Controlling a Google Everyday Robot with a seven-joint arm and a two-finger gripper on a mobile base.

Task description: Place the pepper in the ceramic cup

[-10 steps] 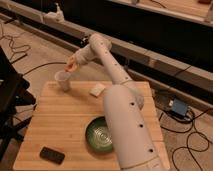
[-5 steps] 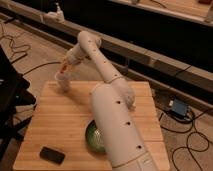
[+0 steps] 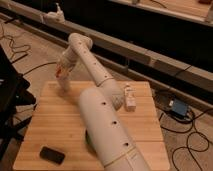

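Claw (image 3: pixel 62 75) hung low at the far-left corner of the wooden counter (image 3: pixel 55 125); we could not tell its state. A red-orange speck there was probably the pepper (image 3: pixel 58 73) — the ceramic cup sat in view just below it, so we judged placement near, unconfirmed.

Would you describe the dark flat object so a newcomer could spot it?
On the wooden table, the gripper hangs over the far left corner. The dark flat object lies at the near left corner: black and low, unlike the pale wedge near the right.
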